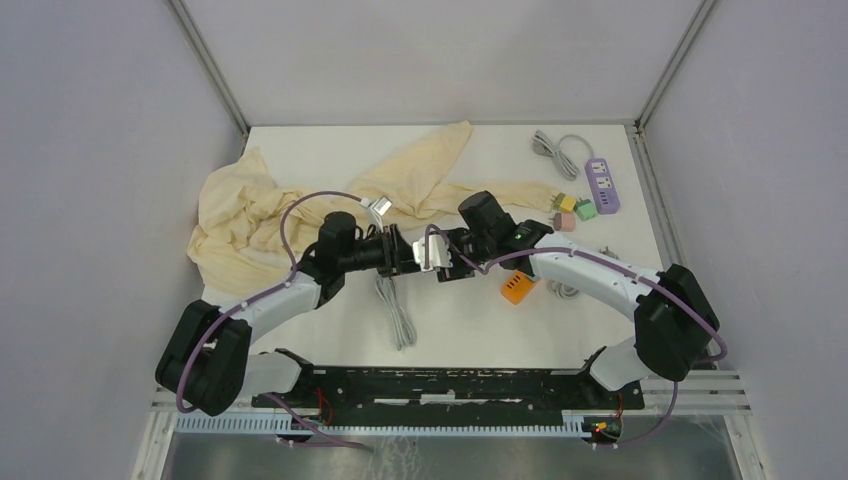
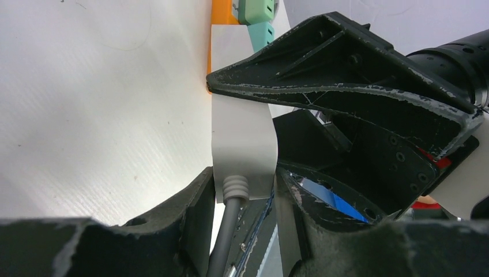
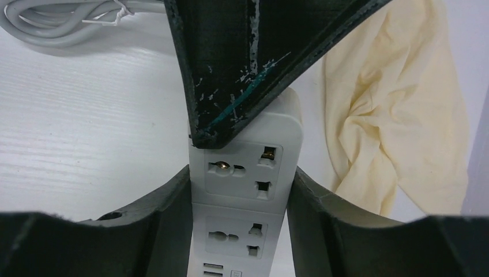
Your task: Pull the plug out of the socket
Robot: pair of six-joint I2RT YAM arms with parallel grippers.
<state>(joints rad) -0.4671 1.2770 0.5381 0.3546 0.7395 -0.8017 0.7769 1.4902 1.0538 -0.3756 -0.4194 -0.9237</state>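
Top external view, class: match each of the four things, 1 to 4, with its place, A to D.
Things:
1. cream cloth
2. purple power strip
3. orange block
4. white power strip

Places:
A. between the left end effector and the right end effector
B. far right part of the table
C. mostly on the table's left side
D. on the table just on the near side of the right arm

Pairs: 1-C, 2-B, 3-D, 4-A
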